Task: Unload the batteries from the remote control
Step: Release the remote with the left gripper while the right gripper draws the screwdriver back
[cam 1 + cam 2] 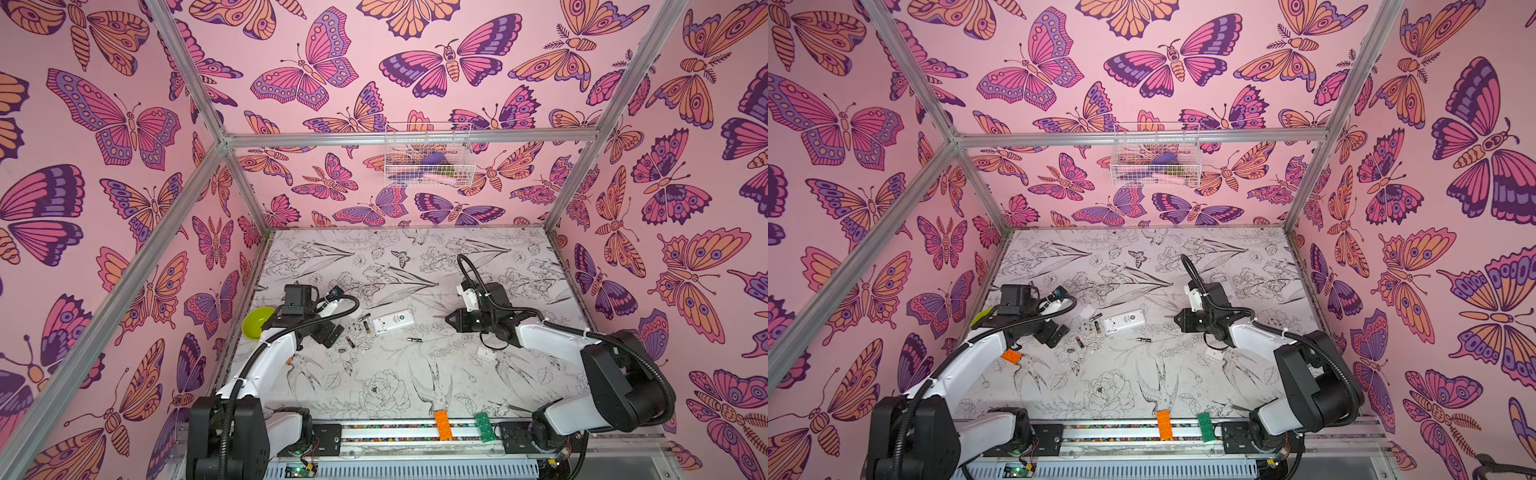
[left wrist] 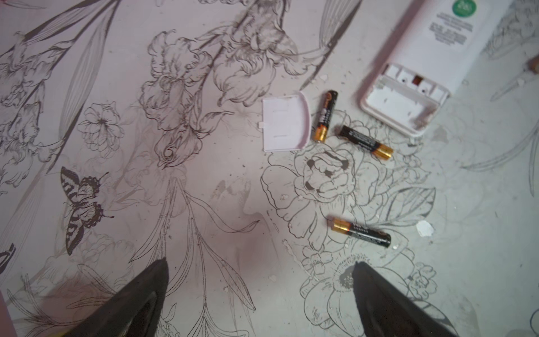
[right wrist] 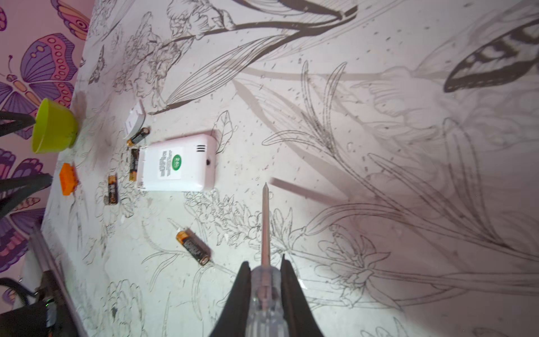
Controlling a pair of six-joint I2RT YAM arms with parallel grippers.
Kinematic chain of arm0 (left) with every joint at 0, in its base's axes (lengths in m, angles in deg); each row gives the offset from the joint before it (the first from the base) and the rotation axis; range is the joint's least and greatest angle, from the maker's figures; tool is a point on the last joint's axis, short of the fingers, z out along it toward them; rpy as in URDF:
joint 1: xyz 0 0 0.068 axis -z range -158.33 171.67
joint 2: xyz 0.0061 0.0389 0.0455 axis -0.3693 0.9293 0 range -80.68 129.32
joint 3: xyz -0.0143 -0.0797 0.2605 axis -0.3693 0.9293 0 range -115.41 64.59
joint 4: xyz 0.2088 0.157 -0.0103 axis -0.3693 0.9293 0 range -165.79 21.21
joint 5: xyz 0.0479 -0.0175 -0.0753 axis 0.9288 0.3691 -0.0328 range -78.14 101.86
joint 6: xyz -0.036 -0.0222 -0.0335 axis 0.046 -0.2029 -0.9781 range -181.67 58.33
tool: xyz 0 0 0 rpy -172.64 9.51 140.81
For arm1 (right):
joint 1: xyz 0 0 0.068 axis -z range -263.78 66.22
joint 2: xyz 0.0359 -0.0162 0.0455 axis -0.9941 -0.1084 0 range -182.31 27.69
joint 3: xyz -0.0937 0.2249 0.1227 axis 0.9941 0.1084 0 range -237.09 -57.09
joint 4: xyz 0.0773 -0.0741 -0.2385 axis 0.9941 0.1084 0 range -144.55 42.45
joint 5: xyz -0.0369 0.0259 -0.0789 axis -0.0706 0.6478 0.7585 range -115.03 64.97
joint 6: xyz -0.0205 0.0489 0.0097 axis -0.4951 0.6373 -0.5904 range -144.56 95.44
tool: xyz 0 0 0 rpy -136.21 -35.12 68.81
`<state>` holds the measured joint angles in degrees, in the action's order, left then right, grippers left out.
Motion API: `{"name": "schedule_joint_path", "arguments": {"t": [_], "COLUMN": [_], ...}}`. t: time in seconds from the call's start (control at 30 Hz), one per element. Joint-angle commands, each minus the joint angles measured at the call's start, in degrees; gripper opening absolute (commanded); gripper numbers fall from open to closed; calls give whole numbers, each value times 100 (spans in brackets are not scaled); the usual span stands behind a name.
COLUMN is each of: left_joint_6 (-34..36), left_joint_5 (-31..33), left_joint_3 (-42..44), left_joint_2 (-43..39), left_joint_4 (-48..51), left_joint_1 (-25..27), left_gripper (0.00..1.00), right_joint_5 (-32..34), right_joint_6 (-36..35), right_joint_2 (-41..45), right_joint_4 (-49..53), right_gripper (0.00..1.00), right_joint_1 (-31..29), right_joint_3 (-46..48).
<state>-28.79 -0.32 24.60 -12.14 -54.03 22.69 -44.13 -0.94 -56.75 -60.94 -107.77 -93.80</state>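
Observation:
The white remote control [image 1: 393, 322] lies back-up mid-table, and its battery bay [image 2: 399, 105] is open and empty. Its loose cover [image 2: 285, 121] lies beside it. Several batteries lie on the table: two by the remote's open end [image 2: 325, 115] [image 2: 366, 142], one nearer my left gripper [image 2: 361, 232], and one alone in front of the remote [image 3: 193, 243]. My left gripper [image 2: 260, 264] hovers open and empty, left of the remote. Right of the remote, my right gripper [image 3: 264, 264] is shut on a clear-handled screwdriver [image 3: 265, 221] whose tip points toward the remote.
A green bowl [image 1: 257, 322] stands at the table's left edge, with an orange brick [image 3: 68, 178] near it. An orange brick [image 1: 443, 424] and a green brick [image 1: 484, 426] sit on the front rail. A wire basket [image 1: 428, 156] hangs on the back wall. A small white piece [image 1: 485, 353] lies under the right arm.

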Motion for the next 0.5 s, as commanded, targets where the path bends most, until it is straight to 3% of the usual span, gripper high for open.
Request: {"name": "schedule_joint_path", "arguments": {"t": [0.0, 0.47], "left_joint_6": [-885, -2356], "left_joint_5": [-122, -299], "left_joint_3": [-70, 196], "left_joint_2": [-146, -560], "left_joint_4": [-369, -1047], "left_joint_1": [-118, -402], "left_gripper": [100, 100], "right_joint_5": [611, 1505], "right_joint_6": [15, 301], "right_joint_2": [-44, -393], "right_joint_4": [-726, -1849], "right_gripper": [5, 8], "right_joint_1": [32, -23], "right_joint_3": [135, 425]}}
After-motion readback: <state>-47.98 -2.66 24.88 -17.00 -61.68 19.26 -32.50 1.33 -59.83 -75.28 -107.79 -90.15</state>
